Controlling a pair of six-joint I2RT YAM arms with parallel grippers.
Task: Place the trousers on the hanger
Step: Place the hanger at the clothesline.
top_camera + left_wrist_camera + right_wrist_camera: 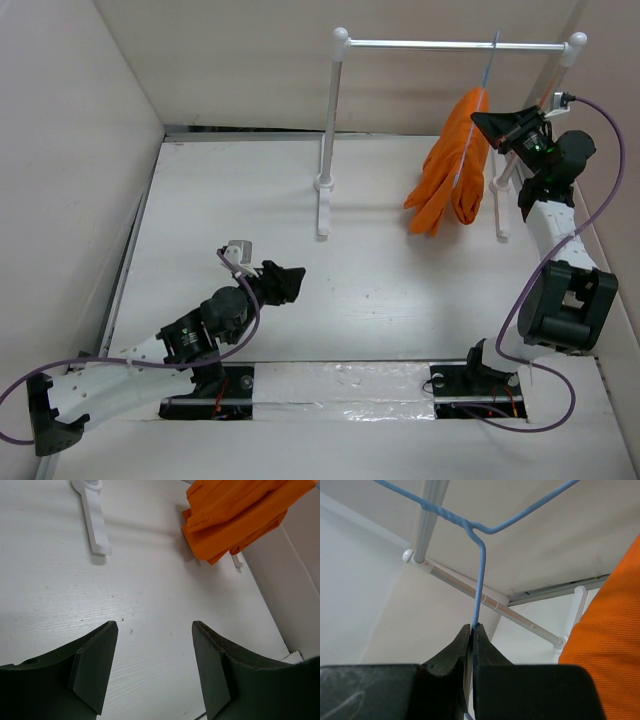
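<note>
**Left arm, idle.** The left gripper (292, 282) lies low over the table (350, 300), jaws spread and holding nothing. Its wrist view shows only bare tabletop between the two dark fingers (95, 665). It probably stands clear because the work in hand belongs to the other arm. Far ahead of it and to its right stands the white rack (450, 45), whose flat foot (95, 525) both this wrist view and the overhead view make plain.

**Centre-right.** The trousers (455, 175) hang folded just in front of the right gripper (480, 120), beneath the rack's rod (450, 577), with the leg ends low near the table. They appear draped over the hanger (490, 65), so the cloth's weight would balance on either side of the wire.

**Right arm, at work.** The right gripper is clenched on the hanger. Its wrist view shows the jaws pressed together, with the blue strand rising directly above them to a bend beside the twisted neck. This pinch likely steadies the hanger at the rod. The overhead view gives the whole layout but reduces the hanger to a thin line. The wrist view resolves the grip yet cuts off the hook, so whether the hook sits on the rod cannot be told.
</note>
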